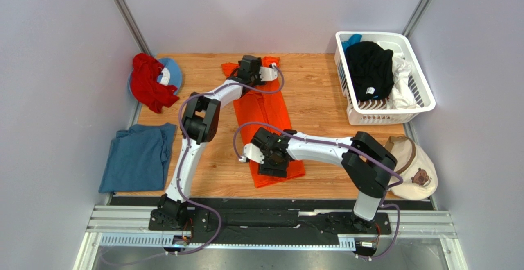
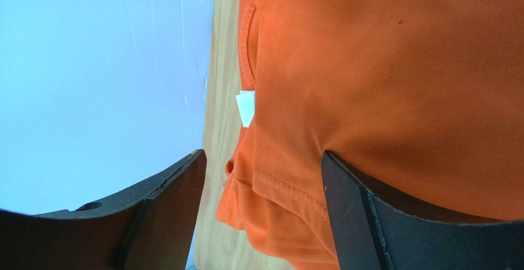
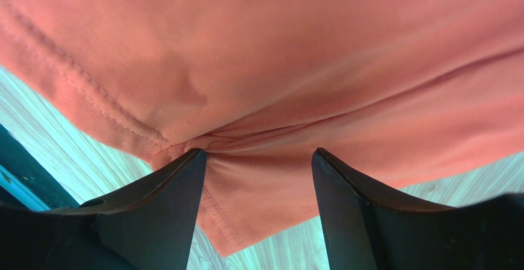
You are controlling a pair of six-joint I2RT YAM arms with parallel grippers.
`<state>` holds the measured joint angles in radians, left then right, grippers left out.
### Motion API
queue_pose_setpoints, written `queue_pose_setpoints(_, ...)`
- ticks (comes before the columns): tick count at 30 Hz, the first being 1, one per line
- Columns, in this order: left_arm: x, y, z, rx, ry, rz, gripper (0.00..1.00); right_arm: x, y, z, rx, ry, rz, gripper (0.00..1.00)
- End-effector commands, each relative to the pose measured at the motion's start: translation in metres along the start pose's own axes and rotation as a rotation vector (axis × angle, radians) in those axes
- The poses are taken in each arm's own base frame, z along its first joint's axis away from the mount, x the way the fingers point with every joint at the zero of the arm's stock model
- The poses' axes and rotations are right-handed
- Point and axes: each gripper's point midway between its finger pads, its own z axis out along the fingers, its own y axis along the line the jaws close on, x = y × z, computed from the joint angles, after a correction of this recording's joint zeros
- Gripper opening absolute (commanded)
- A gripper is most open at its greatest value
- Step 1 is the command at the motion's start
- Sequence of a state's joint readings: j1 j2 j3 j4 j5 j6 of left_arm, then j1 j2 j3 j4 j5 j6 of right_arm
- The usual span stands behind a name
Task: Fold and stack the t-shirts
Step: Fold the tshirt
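**Top external view.** The orange t-shirt (image 1: 270,113) lies flat on the table (image 1: 320,98), left of the white basket (image 1: 376,117). It is drawn into a long strip running away from the arm bases. The left gripper (image 1: 249,68) sits over the strip's far end and the right gripper (image 1: 270,159) over its near end. Jaw opening cannot be read from this view. A blue t-shirt (image 1: 136,156) lies folded well to the left of the basket.

**Left wrist view.** The jaws stand wide apart and hold nothing. The collar end, with a white label (image 2: 245,107), lies between the fingers (image 2: 166,208). The hemmed edge lies in layers there.

**Right wrist view.** The jaws stand wide apart and are not clamped. The stitched bottom hem lies between the fingers (image 3: 154,208), and the cloth puckers at one fingertip.

**Handling.** Judged light, limp and non-fragile.
- The cloth will sag and slide on the smooth wood; it holds no shape of its own.
- Take hold at the doubled hems, pinching all layers together.
- A single-layer pinch is likely to peel the fold open.
- Lift both ends evenly.
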<state>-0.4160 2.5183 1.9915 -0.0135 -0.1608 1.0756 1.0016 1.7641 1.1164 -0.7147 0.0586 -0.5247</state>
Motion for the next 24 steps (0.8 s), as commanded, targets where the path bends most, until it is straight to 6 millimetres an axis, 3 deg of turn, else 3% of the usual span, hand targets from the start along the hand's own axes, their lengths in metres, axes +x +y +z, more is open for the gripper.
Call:
queue_pose_setpoints(1,-0.017,-0.004,0.019,-0.017,-0.062,0.054,0.79,-0.028,0.005,0.008,-0.031,-0.053,-0.042,0.68)
queue_pose_setpoints(9,-0.028,0.003,0.046,-0.11,-0.11,0.12,0.83,-0.058,0.011,0.014,-0.066,-0.092,-0.089,0.68)
queue_pose_setpoints(13,-0.039,0.011,0.048,-0.15,-0.151,0.116,0.87,-0.071,0.008,0.014,-0.062,-0.105,-0.108,0.69)
queue_pose_setpoints(19,-0.055,0.027,0.036,-0.196,-0.192,0.083,0.89,-0.08,0.007,0.008,-0.043,-0.119,-0.117,0.68)
queue_pose_setpoints(21,-0.062,0.045,0.025,-0.242,-0.211,0.067,0.9,-0.081,0.009,0.006,-0.033,-0.12,-0.127,0.68)
queue_pose_setpoints(22,-0.061,0.044,0.022,-0.242,-0.212,0.061,0.91,-0.081,0.01,0.002,-0.031,-0.126,-0.13,0.69)
queue_pose_setpoints(24,-0.067,0.066,0.007,-0.289,-0.223,0.047,0.91,-0.08,0.008,-0.002,0.011,-0.113,-0.137,0.69)
